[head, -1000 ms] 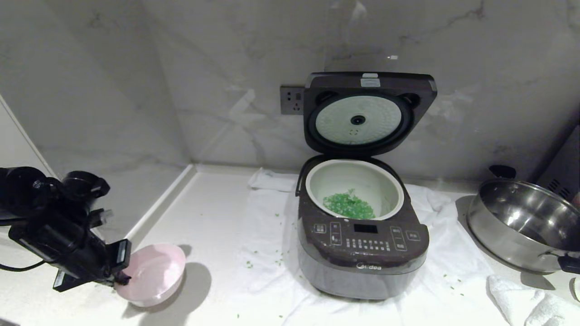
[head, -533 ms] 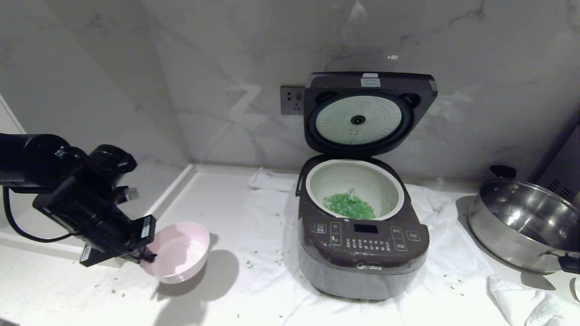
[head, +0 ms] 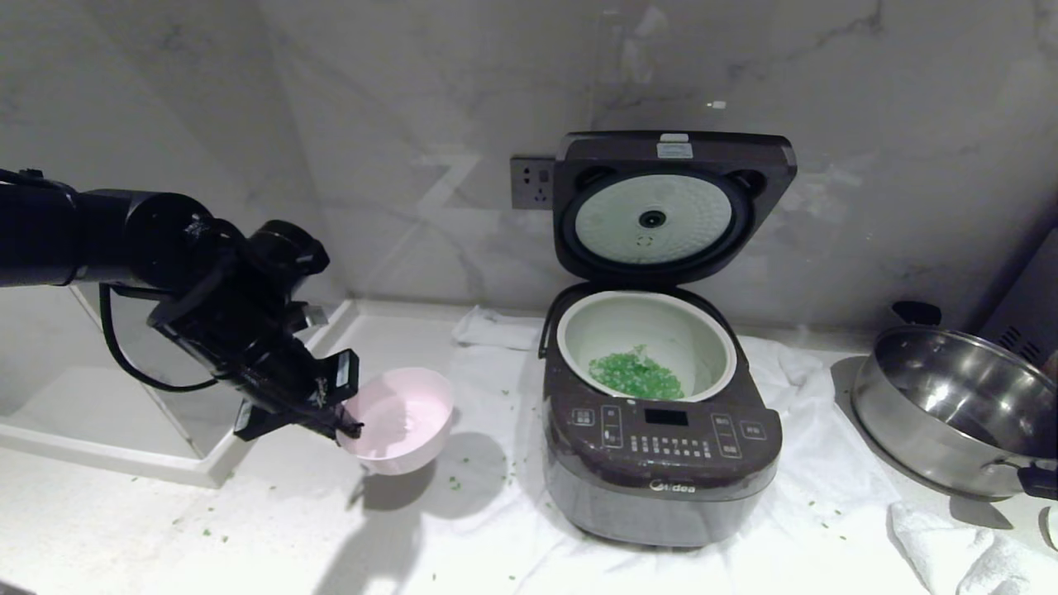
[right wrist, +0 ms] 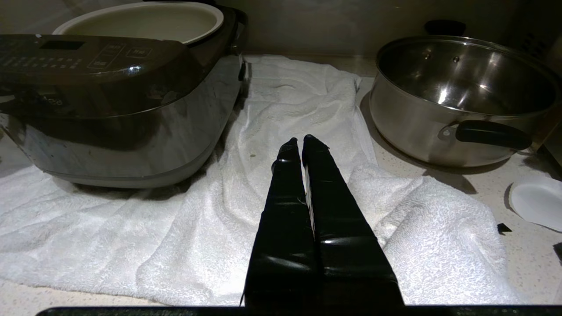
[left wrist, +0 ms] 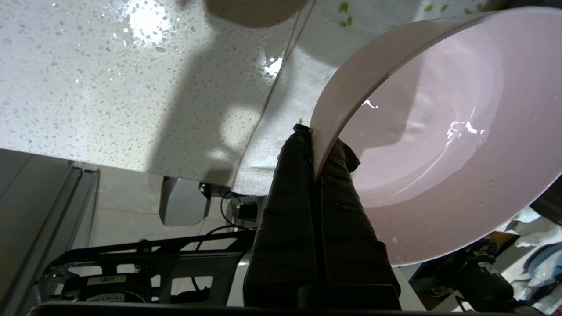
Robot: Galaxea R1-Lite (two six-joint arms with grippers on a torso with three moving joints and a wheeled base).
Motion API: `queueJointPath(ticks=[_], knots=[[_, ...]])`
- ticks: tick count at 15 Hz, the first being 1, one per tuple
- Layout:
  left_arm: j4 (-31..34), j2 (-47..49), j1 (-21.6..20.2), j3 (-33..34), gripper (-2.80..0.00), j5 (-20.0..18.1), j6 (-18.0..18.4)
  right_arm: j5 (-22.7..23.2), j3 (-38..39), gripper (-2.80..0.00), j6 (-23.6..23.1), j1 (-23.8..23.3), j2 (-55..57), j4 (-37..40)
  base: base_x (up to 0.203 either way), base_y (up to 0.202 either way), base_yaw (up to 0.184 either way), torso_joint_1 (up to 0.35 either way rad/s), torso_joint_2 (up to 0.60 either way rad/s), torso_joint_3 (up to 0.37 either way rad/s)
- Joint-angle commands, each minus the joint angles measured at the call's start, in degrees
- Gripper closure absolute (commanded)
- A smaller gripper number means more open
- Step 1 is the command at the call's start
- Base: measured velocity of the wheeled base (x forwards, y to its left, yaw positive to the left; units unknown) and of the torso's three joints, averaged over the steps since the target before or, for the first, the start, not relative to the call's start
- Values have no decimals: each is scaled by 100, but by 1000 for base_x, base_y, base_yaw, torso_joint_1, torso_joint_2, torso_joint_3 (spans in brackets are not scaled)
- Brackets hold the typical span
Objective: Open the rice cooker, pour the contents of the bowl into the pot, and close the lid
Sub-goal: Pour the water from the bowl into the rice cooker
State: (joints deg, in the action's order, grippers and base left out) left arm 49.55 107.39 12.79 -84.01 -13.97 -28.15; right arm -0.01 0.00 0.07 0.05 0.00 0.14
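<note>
The rice cooker [head: 661,471] stands on a white towel with its lid [head: 674,207] raised upright against the wall. Chopped green bits lie in the pale pot [head: 661,322]. My left gripper [head: 347,428] is shut on the rim of the pink bowl [head: 402,417], which hangs tilted above the counter, left of the cooker. In the left wrist view the gripper [left wrist: 322,140] pinches the bowl [left wrist: 439,153] wall; its inside holds a shallow pool of clear liquid. My right gripper [right wrist: 302,140] is shut and holds nothing, over the towel beside the cooker [right wrist: 109,109].
A large steel pan [head: 950,405] with black handles sits at the right, also seen as the steel pan [right wrist: 461,87] in the right wrist view. The white towel [head: 488,463] carries scattered green bits. A wall socket [head: 533,183] is behind the lid. A folded cloth [head: 959,554] lies front right.
My left arm has carried the bowl up and to the right, from the counter's left edge to about a bowl's width short of the cooker. The cooker, lid and right gripper have not moved.
</note>
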Motion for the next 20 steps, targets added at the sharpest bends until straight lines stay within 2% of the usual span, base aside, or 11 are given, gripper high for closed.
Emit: queueJointPath(ticks=[1,4,8,10,11,15,20], knots=[[324,300,74,-613,0,-26,-76,1,9,0,1,4,0,-5,0,0,0,0,0,0],[797,657,219,-1509,0,-259,-352,1,9,0,1,2,0,3,0,0,0,0,0,0],[1035,996,535,-2235,0,-284,-639,1,9,0,1,4,0,-5,0,0,0,0,0,0],[1152,1284,695,-2650,0,-245,-987,1,9,0,1,-2,0,-3,0,0,0,0,0,0],[1159,1384,794,-2758,0,-239,-1113,1,9,0,1,-5,0,-5,0,0,0,0,0,0],[985,1362,1143,-2796,0,-238,-1173,1,9,0,1,-5,0,-5,0,0,0,0,0,0],[471,1329,1323,-2832,0,-220,-1588,1,9,0,1,-4,0,-5,0,0,0,0,0,0]])
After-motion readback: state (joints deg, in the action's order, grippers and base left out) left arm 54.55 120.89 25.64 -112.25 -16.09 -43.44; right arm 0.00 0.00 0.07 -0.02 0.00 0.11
